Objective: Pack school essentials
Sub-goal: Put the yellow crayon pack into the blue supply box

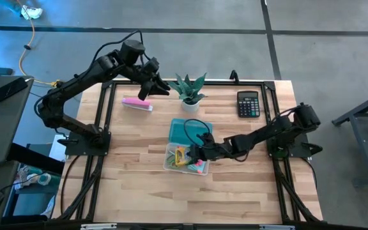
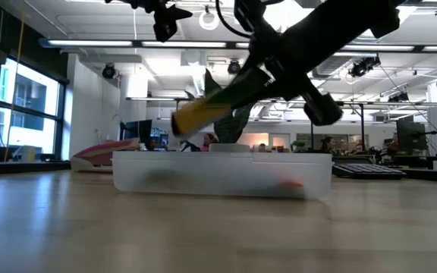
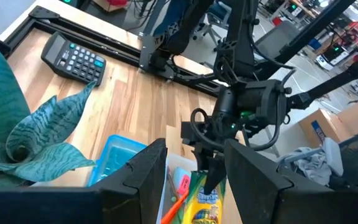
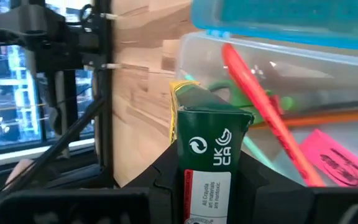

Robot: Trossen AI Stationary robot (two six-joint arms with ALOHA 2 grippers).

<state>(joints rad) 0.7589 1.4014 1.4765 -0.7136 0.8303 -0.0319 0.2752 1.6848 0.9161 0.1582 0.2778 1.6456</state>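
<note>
The right hand (image 1: 197, 153) hangs over the clear box (image 1: 168, 163) in the middle of the table (image 1: 133, 185), its fingers closed on the crayon pack (image 4: 209, 155) — a yellow-green cardboard block with a dark green end flap printed with recycling marks. In the low view the pack tilts downward above the box rim, not yet resting inside.

As a judgement, the pack is light and fairly stiff, but thin card will dent if squeezed hard, so a hold across its flat faces near one end, as now, suits it. It should slide off the fingers easily once they part.

Already in the box lie a pink-red pen (image 4: 260, 106), an orange pencil (image 4: 328, 118), a bright pink eraser (image 4: 337, 158) and something green, likely the scissors, half hidden behind the pack. The light-blue note pad (image 1: 185, 131) sits at the box's right end.

The left hand (image 1: 153, 85) waits well apart, raised above the pink bar (image 1: 137, 103) near the plant (image 1: 189, 89), its fingers partly open. The calculator (image 1: 248, 103) lies by the table's far right corner.
</note>
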